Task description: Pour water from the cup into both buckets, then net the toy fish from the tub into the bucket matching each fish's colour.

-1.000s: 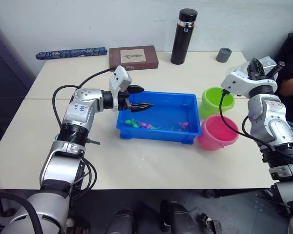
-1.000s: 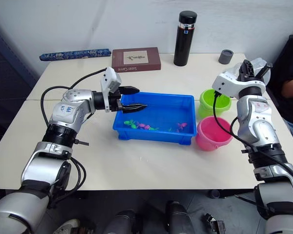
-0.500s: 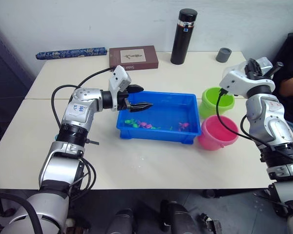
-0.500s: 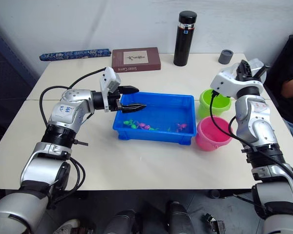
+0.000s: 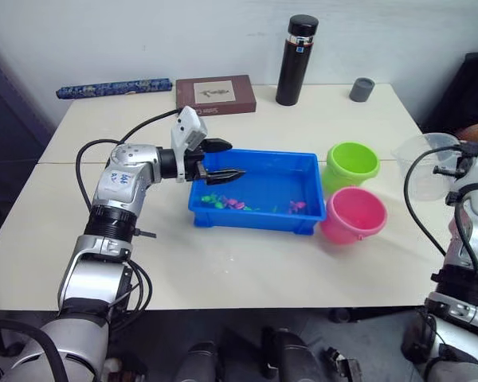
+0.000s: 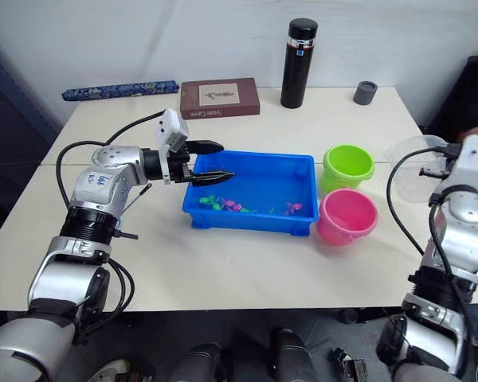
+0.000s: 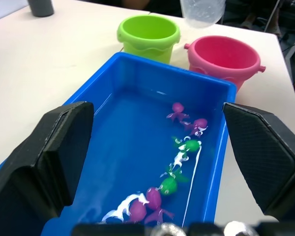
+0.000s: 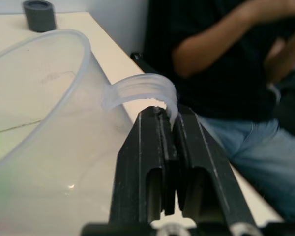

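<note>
Looking down from the left eye view, I see my left tool [image 5: 229, 160] hanging over the near-left end of the blue tub [image 5: 307, 167], its two black fingers spread apart and grasping nothing. The tub sits mid-desk [image 5: 223, 263] with green and pink toy fish [image 5: 231, 201] lying along its front wall. Just to its right stand the green bucket [image 5: 351, 164] and, touching it on the near side, the pink bucket [image 5: 352, 216]. Off the desk's right edge my right arm holds the clear cup [image 5: 422, 165] upright by its handle, apart from both buckets. At the back of the desk are a black flask [image 5: 295, 48], a grey cap [image 5: 362, 89], a brown book [image 5: 214, 93] and a patterned roll [image 5: 111, 87].

The right eye view gives the same layout: the cup [image 6: 411, 167] to the right of the green bucket [image 6: 346, 165].

In the left wrist view, my fingers [image 7: 54, 152] stand wide on either side of the tub [image 7: 137, 64], with water and the fish [image 7: 187, 145] below them, and the two buckets beyond its far wall.

In the right wrist view, my right tool [image 8: 169, 147] is clenched on the cup's handle [image 8: 142, 91], the cup's wall [image 8: 44, 128] just beside it. Behind sits a person [image 8: 236, 64] in a dark top and jeans.
</note>
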You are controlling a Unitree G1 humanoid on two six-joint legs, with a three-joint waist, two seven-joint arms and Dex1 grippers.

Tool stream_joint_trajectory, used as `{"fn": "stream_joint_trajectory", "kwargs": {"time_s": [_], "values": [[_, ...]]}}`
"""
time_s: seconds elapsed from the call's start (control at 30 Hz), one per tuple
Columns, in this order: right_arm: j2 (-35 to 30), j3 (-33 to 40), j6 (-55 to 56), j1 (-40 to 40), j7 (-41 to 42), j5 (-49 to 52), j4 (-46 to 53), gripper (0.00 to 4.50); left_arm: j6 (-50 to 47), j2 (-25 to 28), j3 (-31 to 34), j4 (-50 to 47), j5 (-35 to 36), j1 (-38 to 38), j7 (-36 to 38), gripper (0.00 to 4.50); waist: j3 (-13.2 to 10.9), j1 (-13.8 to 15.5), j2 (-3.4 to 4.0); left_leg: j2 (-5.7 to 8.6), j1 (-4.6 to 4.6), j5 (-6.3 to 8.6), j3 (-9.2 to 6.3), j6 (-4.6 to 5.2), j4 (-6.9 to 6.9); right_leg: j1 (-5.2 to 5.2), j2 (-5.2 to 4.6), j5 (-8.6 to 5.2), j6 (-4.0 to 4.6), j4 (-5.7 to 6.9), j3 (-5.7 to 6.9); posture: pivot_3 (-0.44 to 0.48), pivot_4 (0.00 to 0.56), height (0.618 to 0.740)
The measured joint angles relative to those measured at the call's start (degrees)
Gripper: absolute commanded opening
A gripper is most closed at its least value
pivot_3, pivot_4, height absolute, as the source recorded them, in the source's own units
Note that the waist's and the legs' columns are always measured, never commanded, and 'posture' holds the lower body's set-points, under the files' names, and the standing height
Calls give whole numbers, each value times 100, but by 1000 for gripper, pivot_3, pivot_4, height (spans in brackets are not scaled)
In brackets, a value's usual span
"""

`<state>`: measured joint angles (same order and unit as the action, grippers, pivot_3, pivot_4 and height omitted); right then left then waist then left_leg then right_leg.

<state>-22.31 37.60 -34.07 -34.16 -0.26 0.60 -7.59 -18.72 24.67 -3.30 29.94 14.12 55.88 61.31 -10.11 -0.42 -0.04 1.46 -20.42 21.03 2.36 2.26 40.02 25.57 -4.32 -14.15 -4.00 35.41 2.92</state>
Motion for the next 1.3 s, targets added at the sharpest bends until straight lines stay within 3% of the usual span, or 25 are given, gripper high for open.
{"fn": "stream_joint_trajectory", "kwargs": {"time_s": [0.33, 0.67, 0.7, 0.97, 1.3], "values": [[324, 270, 1189, -142, -786, 757, -1520, 32, -197, 153, 1, -216, -2, -11, 51, 4500, 0, -3, 0, 2, 0, -3, 3, 2, 0, 4, -6, 0, 1, 6, -7, 0, 150, 740], [226, -111, 1470, -155, -1069, 999, -1873, 32, -511, 332, 3, -632, 1, -215, 42, 4500, 0, -33, 0, 1, 0, -3, 1, 2, -1, 4, -9, -1, 1, 6, -9, 0, 150, 740], [200, -137, 1407, -124, -1080, 1000, -1861, 752, -520, 330, 3, -657, 2, -221, 37, 4500, 0, -32, 0, 1, 0, -3, 1, 2, -1, 4, -8, -1, 1, 6, -9, 0, 150, 740], [34, -408, 558, 673, -1052, 1011, -1345, 4440, -561, 302, 5, -701, 5, -270, -24, 4500, 0, -5, 0, 1, -2, -4, 0, 3, -2, 4, -10, -1, 1, 5, -10, 0, 150, 740], [-137, -439, -997, 1746, -700, 1327, 701, 4440, -556, 219, -1, -680, 5, -271, -36, 4500, 0, 43, 0, 2, -3, -3, -3, 5, -4, 4, -12, -1, 1, 3, -10, 0, 150, 740]]}}
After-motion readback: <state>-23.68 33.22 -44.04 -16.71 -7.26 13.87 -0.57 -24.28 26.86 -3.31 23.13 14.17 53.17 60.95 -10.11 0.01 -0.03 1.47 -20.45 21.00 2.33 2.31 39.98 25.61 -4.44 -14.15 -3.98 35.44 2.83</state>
